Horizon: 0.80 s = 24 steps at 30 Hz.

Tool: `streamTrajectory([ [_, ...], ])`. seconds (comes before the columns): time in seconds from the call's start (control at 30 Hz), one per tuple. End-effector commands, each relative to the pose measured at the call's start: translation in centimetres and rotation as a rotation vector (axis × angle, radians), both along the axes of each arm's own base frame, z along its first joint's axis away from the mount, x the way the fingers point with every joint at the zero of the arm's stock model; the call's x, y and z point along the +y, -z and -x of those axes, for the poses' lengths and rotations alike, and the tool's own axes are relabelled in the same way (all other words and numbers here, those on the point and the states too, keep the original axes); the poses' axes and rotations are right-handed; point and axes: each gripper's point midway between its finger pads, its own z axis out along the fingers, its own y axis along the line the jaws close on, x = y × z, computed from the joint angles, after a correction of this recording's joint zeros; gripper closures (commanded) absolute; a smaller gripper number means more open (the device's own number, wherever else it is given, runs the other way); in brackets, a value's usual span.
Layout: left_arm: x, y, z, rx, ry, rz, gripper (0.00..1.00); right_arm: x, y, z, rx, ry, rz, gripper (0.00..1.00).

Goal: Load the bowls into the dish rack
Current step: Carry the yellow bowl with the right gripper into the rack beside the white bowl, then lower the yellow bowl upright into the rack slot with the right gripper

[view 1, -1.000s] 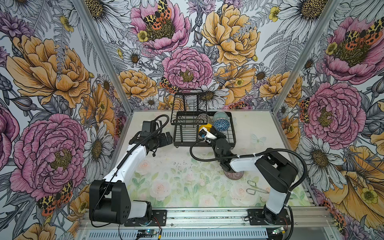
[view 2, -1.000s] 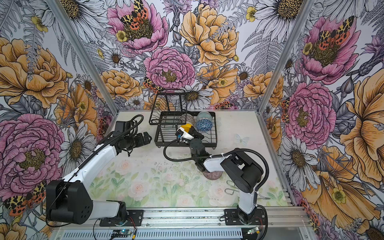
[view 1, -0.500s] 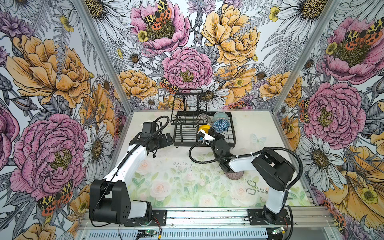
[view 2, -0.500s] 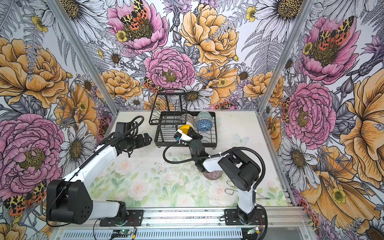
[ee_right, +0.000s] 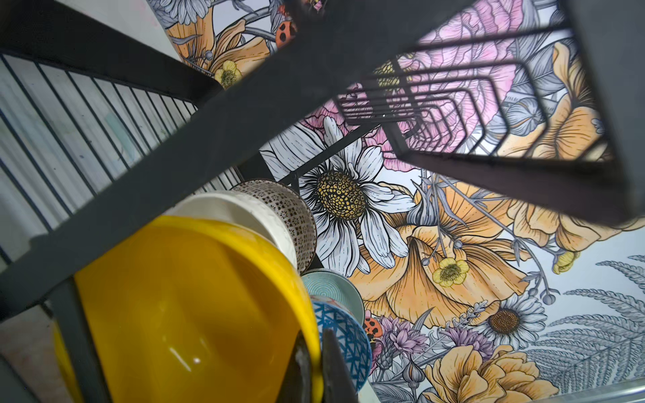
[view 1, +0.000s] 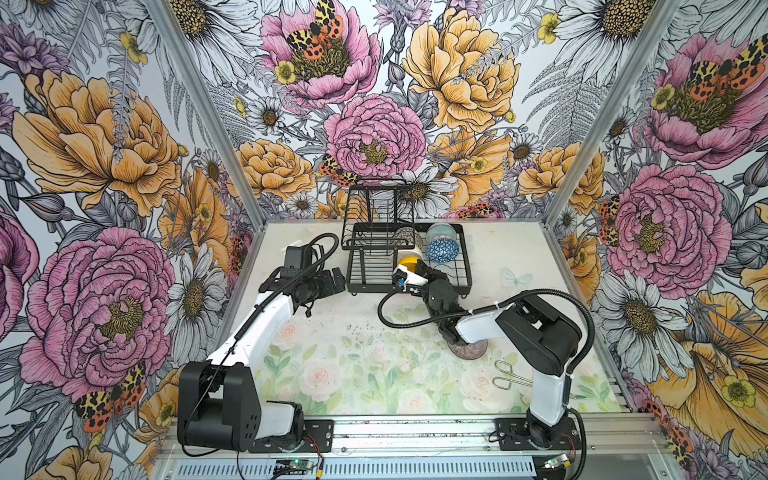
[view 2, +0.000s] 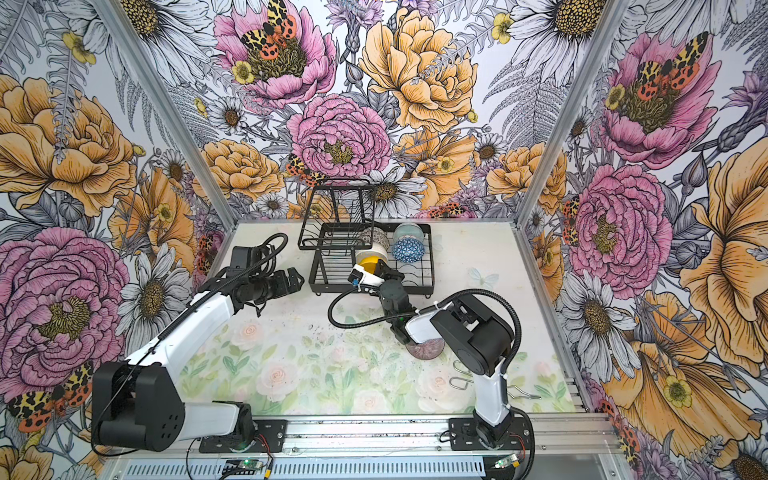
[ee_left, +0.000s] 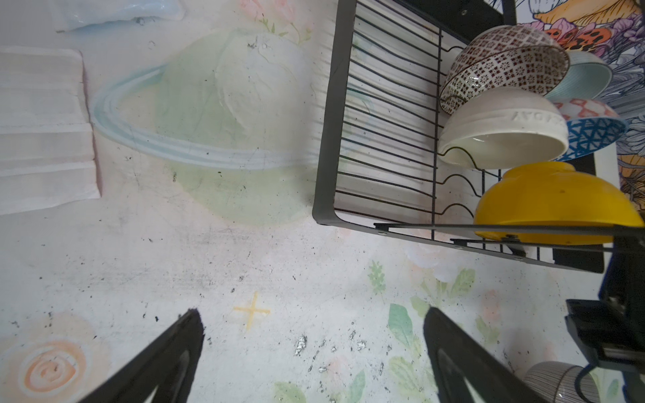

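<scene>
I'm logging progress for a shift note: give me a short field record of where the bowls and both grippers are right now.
in rack: mosaic bowl, cream bowl, teal bowl, blue bowl, all in the dish rack base
held: yellow bowl, in the base, rim pinched by right gripper
outside rack: mauve bowl, on the table
left gripper: open, empty, beside the rack
other: tongs on the table

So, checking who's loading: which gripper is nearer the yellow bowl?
Right. The right gripper is shut on the rim of the yellow bowl in the dish rack; the left gripper hangs open beside the rack, clear of the bowl.
</scene>
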Motion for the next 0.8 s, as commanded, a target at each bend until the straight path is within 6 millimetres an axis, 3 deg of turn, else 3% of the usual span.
streamTrajectory([
  [0.0,-0.3,-0.9,-0.1,-0.036,0.003,0.031,0.01,0.5,-1.3,-1.0,-0.053,-0.007,-0.027,1.0],
  [0.77,-0.2,-0.5,-0.2,-0.029,0.002,0.03,0.01,1.4,-1.0,-3.5,-0.111,-0.033,0.043,1.0],
])
